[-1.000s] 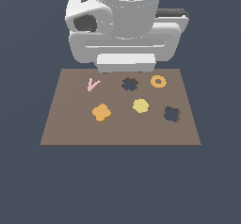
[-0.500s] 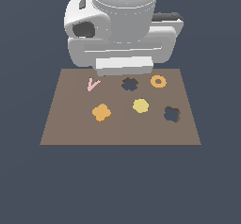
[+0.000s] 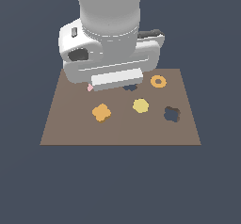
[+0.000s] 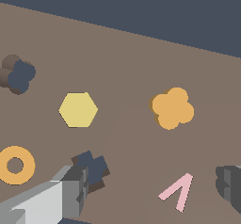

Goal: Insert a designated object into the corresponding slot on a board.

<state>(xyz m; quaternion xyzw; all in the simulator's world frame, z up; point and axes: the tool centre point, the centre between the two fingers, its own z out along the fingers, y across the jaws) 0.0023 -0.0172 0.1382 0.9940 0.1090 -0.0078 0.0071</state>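
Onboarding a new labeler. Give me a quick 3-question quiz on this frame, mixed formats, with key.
1. True or false: the orange clover piece already sits in the four-lobed slot.
2. Which lies nearest the slot in the exterior view? A) pink V piece B) yellow hexagon C) clover piece
3. Fill in: the claw holds ____.

Key: 1 false; 2 B; 3 nothing
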